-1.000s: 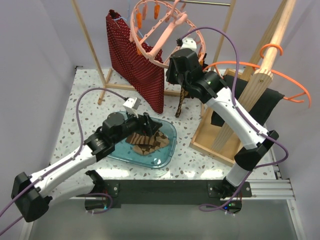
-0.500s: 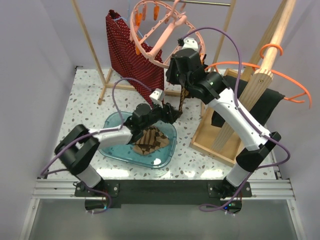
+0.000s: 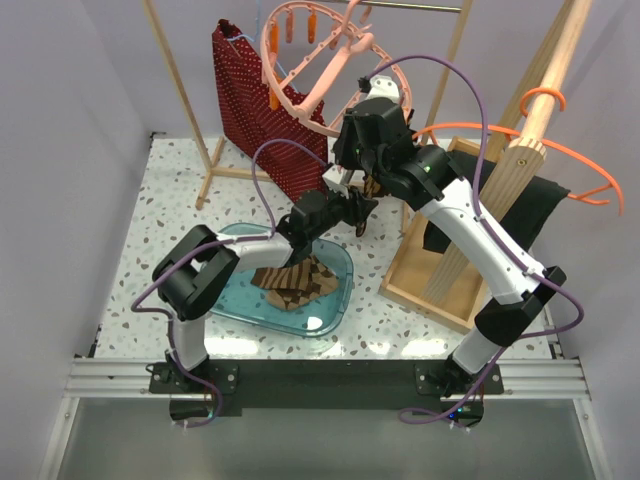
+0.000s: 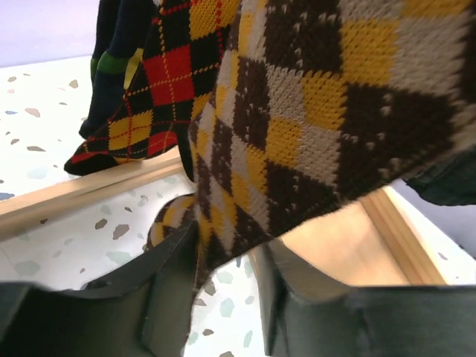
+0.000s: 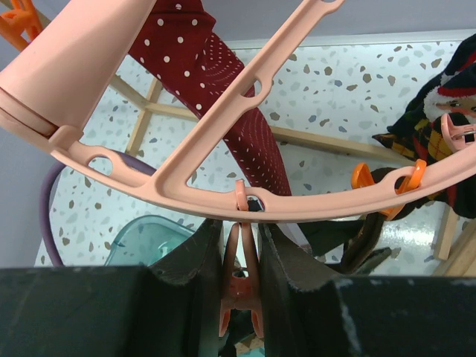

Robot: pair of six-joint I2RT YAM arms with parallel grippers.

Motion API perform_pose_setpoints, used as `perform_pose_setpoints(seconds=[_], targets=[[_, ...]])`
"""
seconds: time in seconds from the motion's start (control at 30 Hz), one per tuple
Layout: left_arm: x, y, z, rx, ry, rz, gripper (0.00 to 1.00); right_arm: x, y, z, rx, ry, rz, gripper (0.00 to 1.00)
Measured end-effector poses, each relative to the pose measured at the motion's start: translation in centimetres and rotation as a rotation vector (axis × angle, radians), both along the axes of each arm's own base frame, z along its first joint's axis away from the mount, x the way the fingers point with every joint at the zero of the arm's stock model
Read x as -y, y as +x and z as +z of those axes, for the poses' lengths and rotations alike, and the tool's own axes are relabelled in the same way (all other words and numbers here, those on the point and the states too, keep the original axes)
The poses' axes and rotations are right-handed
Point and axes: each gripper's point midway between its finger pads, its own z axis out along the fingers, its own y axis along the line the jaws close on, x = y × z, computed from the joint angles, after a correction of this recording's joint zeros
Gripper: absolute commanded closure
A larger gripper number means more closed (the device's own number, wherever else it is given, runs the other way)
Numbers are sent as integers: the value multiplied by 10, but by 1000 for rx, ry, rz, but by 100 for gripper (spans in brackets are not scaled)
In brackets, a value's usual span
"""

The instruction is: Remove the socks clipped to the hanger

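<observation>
room: left gripper below hanger, wooden rail close behind
sock: hangs between its spread jaws
right gripper: pinching peg under hanger

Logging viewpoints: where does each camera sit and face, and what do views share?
Top external: above, behind the robot, looking down on the table; both arms show.
Left wrist: on the left arm, looking past the left tool at a checkered sock.
Right wrist: on the right arm, facing the hanger; right tool flanks a peg.
Shared: hanger, in top and right wrist.
</observation>
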Motion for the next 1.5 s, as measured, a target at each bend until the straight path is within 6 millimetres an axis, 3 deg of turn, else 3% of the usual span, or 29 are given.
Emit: perform_pose_setpoints(seconds=[0.13, 0.17, 0.37, 0.53, 0.83, 0.97, 1.2, 1.5], targets=[[3, 3, -4, 1, 8, -3, 85, -1, 0, 0, -1, 1, 4, 100], [3, 3, -3, 2, 7, -5, 100, -1, 0, 0, -1, 1, 6, 99], [4, 8, 6, 10, -11, -8, 100, -3, -2, 0, -5, 4, 19, 89], [4, 2, 9, -11, -27, -36, 100, -2, -2, -1, -8, 0, 20, 67], [-7, -43, 52, -38, -134, -156, 100, 0, -7, -5, -31, -24, 36, 51], [-10, -63, 54, -78, -160, -212, 100, -1, -11, -9, -47, -35, 50, 43], [-12, -81, 53, -131, -182, -269, 100, 9, -21, -16, -77, -69, 55, 41], [-20, -98, 79, -108, -220, -308, 100, 41, -37, -1, -50, -118, 9, 41]])
